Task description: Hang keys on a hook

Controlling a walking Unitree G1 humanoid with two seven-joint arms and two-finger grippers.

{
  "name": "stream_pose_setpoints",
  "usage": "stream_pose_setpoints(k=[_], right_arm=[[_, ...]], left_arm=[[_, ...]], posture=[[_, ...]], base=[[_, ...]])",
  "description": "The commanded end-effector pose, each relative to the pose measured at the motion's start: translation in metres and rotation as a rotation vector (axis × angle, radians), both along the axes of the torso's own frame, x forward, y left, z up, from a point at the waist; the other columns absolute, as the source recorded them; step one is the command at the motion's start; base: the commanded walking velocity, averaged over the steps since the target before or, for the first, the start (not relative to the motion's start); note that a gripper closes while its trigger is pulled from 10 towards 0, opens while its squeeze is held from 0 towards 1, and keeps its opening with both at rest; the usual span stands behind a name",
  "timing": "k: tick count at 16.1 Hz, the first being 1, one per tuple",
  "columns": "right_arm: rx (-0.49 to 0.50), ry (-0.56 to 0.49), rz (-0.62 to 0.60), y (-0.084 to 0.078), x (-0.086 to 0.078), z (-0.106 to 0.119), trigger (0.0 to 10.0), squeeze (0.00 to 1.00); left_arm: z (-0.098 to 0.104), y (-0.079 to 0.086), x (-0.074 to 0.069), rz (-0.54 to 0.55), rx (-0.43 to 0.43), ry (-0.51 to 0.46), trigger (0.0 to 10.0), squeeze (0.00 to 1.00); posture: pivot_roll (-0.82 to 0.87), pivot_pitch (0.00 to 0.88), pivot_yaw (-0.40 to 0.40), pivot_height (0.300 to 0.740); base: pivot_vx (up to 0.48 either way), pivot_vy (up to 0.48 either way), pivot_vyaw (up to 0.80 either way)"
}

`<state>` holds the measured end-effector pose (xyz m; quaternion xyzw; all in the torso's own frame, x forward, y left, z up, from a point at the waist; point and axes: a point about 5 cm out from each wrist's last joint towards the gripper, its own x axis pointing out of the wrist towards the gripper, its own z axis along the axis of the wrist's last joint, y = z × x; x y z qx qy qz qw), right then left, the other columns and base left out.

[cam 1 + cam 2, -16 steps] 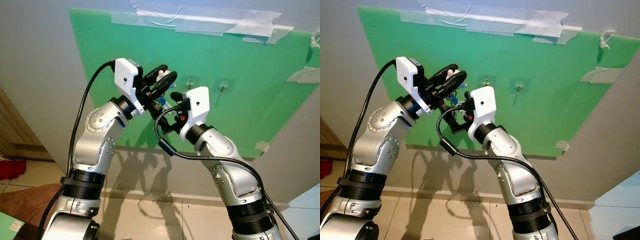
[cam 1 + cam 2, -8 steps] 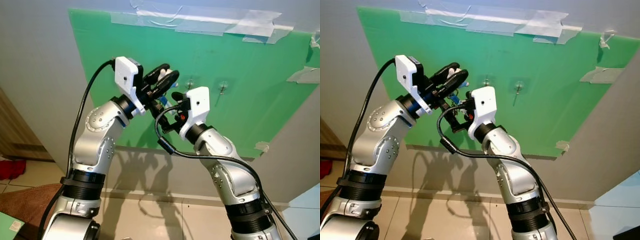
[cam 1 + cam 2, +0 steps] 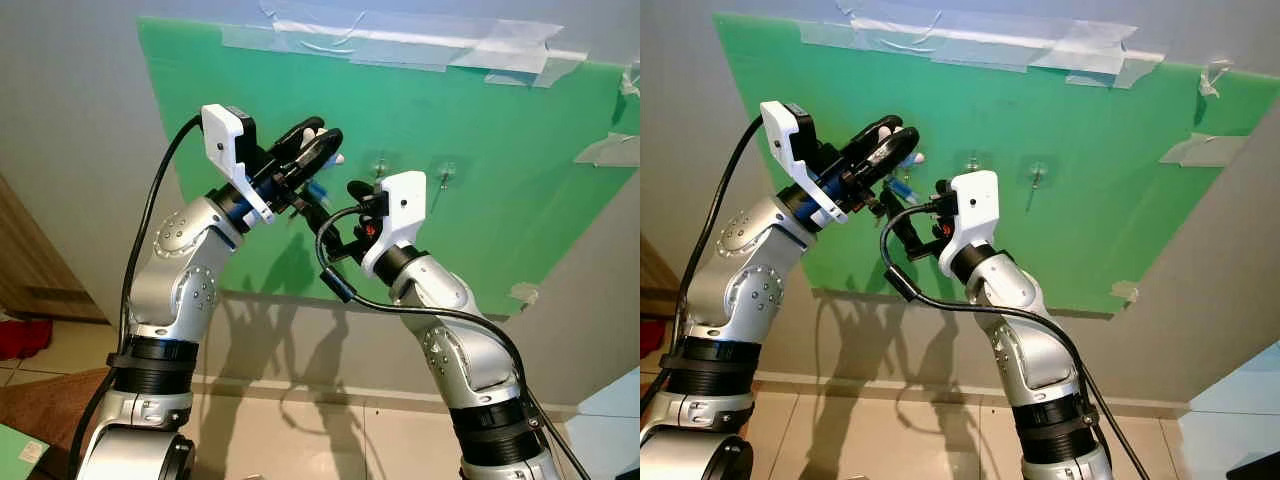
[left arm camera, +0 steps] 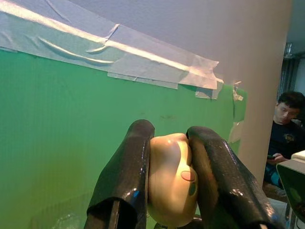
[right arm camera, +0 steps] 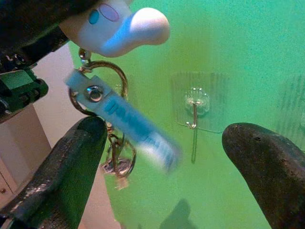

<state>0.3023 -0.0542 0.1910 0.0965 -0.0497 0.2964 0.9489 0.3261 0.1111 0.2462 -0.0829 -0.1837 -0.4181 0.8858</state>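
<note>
Keys on a metal ring with blue tag and cream figurine (image 5: 112, 102), clenched by the left gripper (image 3: 312, 152), have swung away from the clear adhesive hook (image 5: 194, 108); right gripper (image 5: 167, 176), released, waits beside it

No lettering, number or brand can be read anywhere. The blue tag (image 5: 125, 120) on the keys (image 5: 112, 157) carries some pale marking, but it is blurred past reading. The cream figure charm (image 4: 172, 183) shows a small red spot and a green spot, neither a legible sign. The green board (image 3: 500, 170), its clear tape (image 3: 400, 40) and the robot's white wrist housings (image 3: 405, 205) bear no legible print.
</note>
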Motion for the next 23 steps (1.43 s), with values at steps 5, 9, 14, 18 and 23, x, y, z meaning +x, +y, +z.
stream_pose_setpoints(k=[5,9,14,18,23], right_arm=[[0.021,0.002,-0.006,-0.0005,0.0037,0.0043,10.0,0.0],[0.022,-0.004,-0.009,-0.0002,0.0046,0.0055,10.0,0.0],[0.037,-0.013,0.001,0.0037,0.0047,0.0081,10.0,0.0],[0.042,-0.012,-0.002,0.0037,0.005,0.0085,0.0,0.0],[0.051,-0.01,-0.021,-0.0043,0.0053,0.0097,0.0,0.0]], left_arm=[[0.0095,-0.0048,-0.0038,-0.045,0.001,-0.03,0.0,0.0],[0.0104,-0.0057,-0.0043,-0.053,0.002,-0.032,0.0,0.0],[0.0104,-0.0099,-0.0073,-0.075,0.003,-0.033,0.0,0.0],[0.0101,-0.0093,-0.0069,-0.073,0.006,-0.03,0.0,0.0],[0.008,-0.008,-0.0057,-0.067,0.013,-0.023,0.0,0.0]], posture=[[-0.07,0.0,0.02,0.74],[-0.07,0.0,0.021,0.74],[-0.07,0.0,0.022,0.74],[-0.07,0.0,0.021,0.74],[-0.07,0.001,0.021,0.74]], base=[[0.0,0.0,0.0],[0.0,0.0,0.0],[0.0,0.0,0.0],[0.0,0.0,0.0],[0.0,0.0,0.0]])
